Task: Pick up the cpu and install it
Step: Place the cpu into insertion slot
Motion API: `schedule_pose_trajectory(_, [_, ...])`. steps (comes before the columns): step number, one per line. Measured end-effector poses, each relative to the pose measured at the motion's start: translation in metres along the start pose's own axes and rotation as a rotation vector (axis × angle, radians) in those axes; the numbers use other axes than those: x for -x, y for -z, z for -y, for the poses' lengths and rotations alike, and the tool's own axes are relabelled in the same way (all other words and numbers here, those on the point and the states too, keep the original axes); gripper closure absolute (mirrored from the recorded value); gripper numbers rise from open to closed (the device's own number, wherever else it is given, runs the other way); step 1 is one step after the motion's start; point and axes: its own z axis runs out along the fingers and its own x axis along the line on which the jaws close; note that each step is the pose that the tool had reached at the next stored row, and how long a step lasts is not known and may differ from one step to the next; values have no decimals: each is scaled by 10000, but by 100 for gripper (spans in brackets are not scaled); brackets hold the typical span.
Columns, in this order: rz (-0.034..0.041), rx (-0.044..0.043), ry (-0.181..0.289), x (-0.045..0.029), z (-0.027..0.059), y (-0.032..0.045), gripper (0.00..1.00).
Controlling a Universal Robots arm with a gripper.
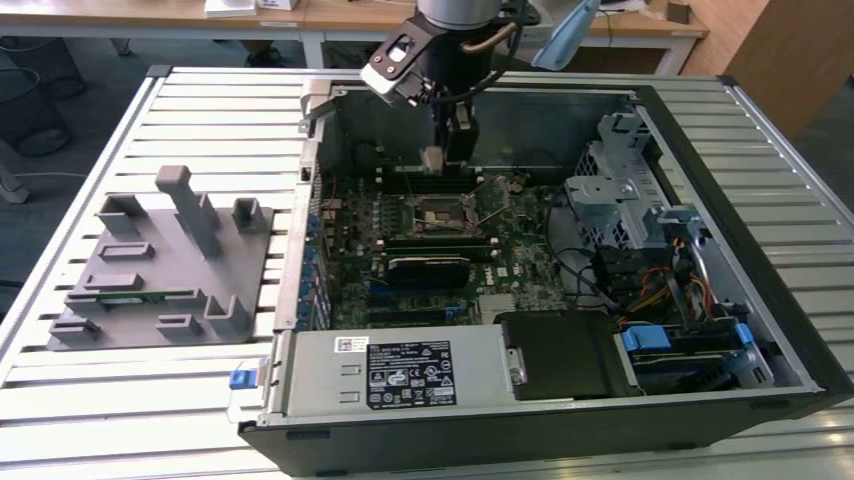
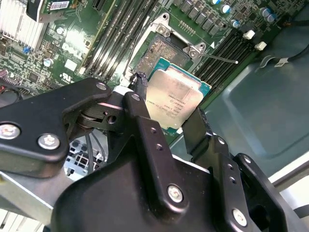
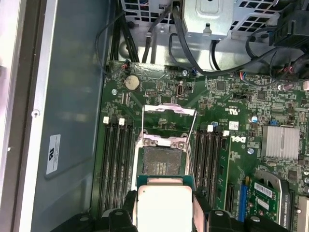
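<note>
- The arm's black metal fingers [image 2: 145,128] are closed part-way on the cpu [image 2: 174,99], a small flat square chip with a silvery metal top and a greenish rim. One finger presses on each of two opposite edges.
- In the first wrist view the cpu [image 3: 164,208] hangs flat between the fingers, just beside the dark square socket [image 3: 161,162] and not seated in it.
- The socket [image 2: 159,53] is framed in metal and lies bare. Its metal retaining frame [image 3: 169,113] is swung up and open.
- Rows of long black memory slots [image 3: 116,164] run along both sides of the socket on the green motherboard [image 3: 231,96].
- A ribbed silver heat sink [image 3: 280,142] sits on the board, well apart from the socket.
- In the exterior view the arm reaches down into the open black computer case [image 1: 747,300], near its far wall, with the fingers [image 1: 458,135] above the board.
- The case lies on its side on a slatted pale metal bench [image 1: 200,110].
- A grey moulded tray [image 1: 154,270] with upright posts rests on the bench, to the exterior view's left of the case.
</note>
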Motion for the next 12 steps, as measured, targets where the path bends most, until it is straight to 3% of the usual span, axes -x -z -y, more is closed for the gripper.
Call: schedule_pose_trajectory(12, [3, 17, 0, 3, -1, -178, 46])
